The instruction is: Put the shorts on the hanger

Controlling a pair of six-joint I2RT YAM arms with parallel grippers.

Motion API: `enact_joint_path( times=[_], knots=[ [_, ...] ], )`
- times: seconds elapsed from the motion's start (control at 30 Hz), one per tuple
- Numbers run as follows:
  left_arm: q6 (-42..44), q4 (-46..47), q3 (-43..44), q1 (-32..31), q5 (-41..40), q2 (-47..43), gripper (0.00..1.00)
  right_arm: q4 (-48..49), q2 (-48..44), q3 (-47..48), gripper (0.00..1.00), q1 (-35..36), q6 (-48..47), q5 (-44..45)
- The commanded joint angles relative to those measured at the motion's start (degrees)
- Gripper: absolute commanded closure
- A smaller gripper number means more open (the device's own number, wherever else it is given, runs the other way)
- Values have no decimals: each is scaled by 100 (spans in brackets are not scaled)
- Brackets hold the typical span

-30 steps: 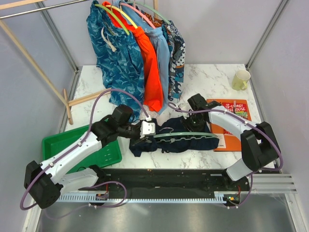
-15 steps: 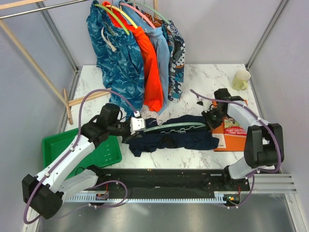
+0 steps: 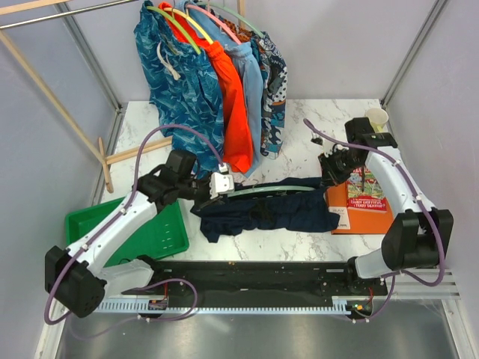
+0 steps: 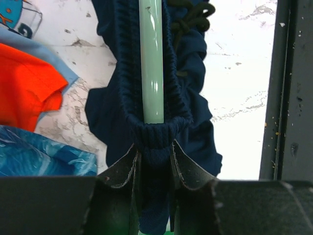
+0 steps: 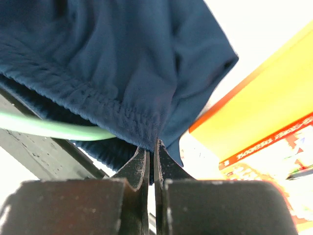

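navy shorts [image 3: 288,215] around hanger [image 4: 151,58], left gripper [image 4: 153,157] and right gripper [image 5: 152,152] clamped on fabric

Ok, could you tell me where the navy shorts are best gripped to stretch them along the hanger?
Probably the shorts by the waistband, pinched at its two ends, coming in from each outer side along the hanger. That ribbed edge bunches into a firm ridge, as under the left hand and right hand; the leg fabric lies slack.
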Motion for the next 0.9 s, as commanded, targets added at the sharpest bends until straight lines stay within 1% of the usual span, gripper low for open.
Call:
enact_joint_path(
  times=[0.0, 0.13, 0.3, 0.37, 0.47, 0.5, 0.6, 0.63, 0.73, 0.87],
  knots=[
    [-218, -245, 689, -170, -385, 261, 98, -301, -391, 515, 100, 379, -105, 591],
    [-184, -175, 857, -661, -717, 419, 98, -485, -576, 866, 100, 941, 123, 714],
    [-140, -95, 875, -891, -675, 446, 98, -679, -497, 1323, 100, 1136, 142, 872],
    [-96, -130, 857, -988, -824, 454, 98, -723, -427, 1508, 100, 1189, 115, 960],
    [-96, -183, 857, -988, -816, 358, 98, -828, -330, 1649, 100, 1268, 106, 856],
    [-174, -174, 875, -997, -754, 323, 98, -872, -286, 1658, 88, 1311, 115, 803],
    [-612, -157, 1050, -997, -552, 279, 98, -969, -277, 1649, 65, 1408, 106, 417],
    [-701, -148, 1138, -988, -491, 261, 98, -1074, -277, 1745, 51, 1417, -16, 276],
    [-983, -104, 1243, -918, -420, 191, 98, -1302, -312, 2087, 37, 1417, -227, -32],
    [-1142, -113, 1358, -848, -350, 164, 98, -1505, -304, 2755, 29, 1417, -632, -445]
  ],
)
